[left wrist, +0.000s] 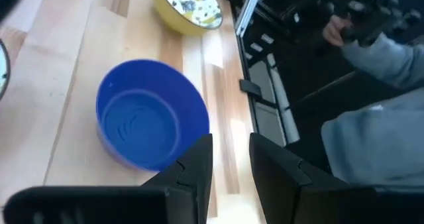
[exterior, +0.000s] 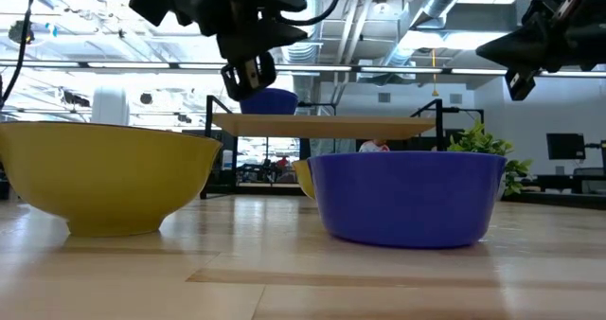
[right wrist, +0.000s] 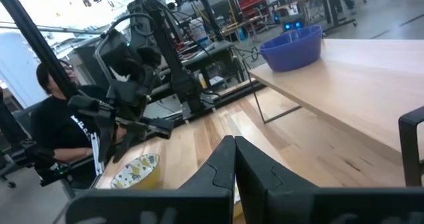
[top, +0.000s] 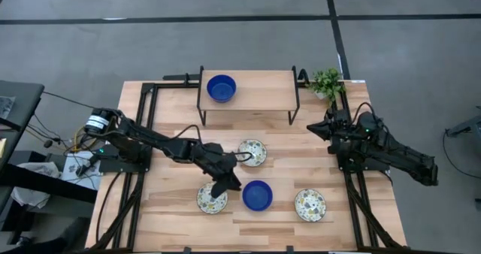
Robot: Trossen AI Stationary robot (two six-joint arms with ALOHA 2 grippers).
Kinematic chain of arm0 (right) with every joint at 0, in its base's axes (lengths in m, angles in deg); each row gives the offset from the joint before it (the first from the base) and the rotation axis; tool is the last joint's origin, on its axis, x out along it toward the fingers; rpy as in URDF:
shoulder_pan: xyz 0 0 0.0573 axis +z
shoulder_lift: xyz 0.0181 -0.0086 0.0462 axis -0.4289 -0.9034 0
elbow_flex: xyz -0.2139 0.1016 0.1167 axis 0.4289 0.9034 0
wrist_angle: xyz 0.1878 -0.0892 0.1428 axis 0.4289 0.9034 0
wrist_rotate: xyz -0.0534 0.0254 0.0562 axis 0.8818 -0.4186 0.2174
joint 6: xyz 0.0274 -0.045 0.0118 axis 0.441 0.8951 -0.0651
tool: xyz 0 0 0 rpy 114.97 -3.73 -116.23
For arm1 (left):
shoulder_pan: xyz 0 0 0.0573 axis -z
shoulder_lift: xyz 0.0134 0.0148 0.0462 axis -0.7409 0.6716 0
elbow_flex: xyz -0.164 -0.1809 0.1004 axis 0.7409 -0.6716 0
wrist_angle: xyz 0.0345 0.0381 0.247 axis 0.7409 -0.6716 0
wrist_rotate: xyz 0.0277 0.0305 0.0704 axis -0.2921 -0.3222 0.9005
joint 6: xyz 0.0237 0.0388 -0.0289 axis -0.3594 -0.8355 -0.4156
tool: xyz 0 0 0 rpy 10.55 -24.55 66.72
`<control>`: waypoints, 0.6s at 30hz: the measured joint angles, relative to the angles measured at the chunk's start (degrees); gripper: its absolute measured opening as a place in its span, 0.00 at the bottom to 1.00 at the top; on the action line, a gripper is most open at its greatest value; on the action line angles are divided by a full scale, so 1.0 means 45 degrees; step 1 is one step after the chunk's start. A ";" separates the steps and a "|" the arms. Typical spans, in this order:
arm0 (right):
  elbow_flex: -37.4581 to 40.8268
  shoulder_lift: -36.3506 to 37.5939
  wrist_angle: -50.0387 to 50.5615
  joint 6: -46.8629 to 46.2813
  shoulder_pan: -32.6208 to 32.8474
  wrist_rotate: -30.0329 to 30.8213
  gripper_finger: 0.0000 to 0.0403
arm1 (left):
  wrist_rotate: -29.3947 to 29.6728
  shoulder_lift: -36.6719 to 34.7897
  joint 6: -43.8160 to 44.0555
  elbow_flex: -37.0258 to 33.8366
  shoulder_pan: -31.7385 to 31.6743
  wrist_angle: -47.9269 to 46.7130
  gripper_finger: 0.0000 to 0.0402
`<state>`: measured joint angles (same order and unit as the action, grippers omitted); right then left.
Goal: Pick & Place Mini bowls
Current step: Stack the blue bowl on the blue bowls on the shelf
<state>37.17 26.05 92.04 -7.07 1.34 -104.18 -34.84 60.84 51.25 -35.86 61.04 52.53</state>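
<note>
On the raised wooden shelf (top: 248, 96) at the table's far side stands one blue mini bowl (top: 221, 88). Another blue mini bowl (top: 257, 196) rests on its base near the table's front edge. Three floral mini bowls, yellow on the outside, sit around it (top: 252, 152) (top: 213, 198) (top: 310, 205). My left gripper (top: 224, 188) hangs open above the table, between the left floral bowl and the near blue bowl (left wrist: 149, 121), with nothing between its fingers (left wrist: 199, 171). My right gripper (right wrist: 234, 164) is shut and empty, held high at the table's right side (top: 316, 128).
A small green plant (top: 326, 81) stands at the far right corner beside the shelf. Black frame rails (top: 143, 134) run along the table's left and right sides. A person in a grey sleeve (left wrist: 384, 58) sits beyond the table's edge. There is bare wood between the bowls and the shelf.
</note>
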 joint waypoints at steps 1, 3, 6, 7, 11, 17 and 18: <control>0.0000 0.0000 0.0000 0.0048 0.0000 0.0000 0.00 | 0.0021 -0.0003 0.0189 -0.0001 -0.0008 0.0018 0.25; 0.0000 0.0000 0.0001 0.0080 0.0000 0.0005 0.00 | 0.0040 -0.0037 0.0247 -0.0004 -0.0015 0.0066 0.25; 0.0000 0.0000 0.0015 0.0084 -0.0010 0.0005 0.00 | 0.0272 -0.0047 0.0586 -0.0004 -0.0088 0.0996 0.25; 0.0000 0.0000 0.0015 0.0084 -0.0010 0.0005 0.00 | 0.0372 -0.0053 0.1023 0.0001 -0.0159 0.1374 0.25; 0.0000 0.0000 0.0061 0.0084 -0.0010 0.0005 0.00 | 0.0719 -0.0067 0.1910 0.0001 -0.0401 0.1541 0.25; 0.0000 0.0000 0.0287 0.0084 -0.0010 0.0019 0.00 | 0.2618 -0.0066 0.1368 0.0469 0.0389 0.0932 0.25; 0.0000 0.0000 0.0309 0.0084 -0.0010 0.0024 0.00 | 0.2742 -0.0068 0.1241 0.0712 0.0498 0.0506 0.25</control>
<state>37.17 26.05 93.43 -6.69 1.30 -104.07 -22.50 60.53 56.84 -32.66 63.29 54.81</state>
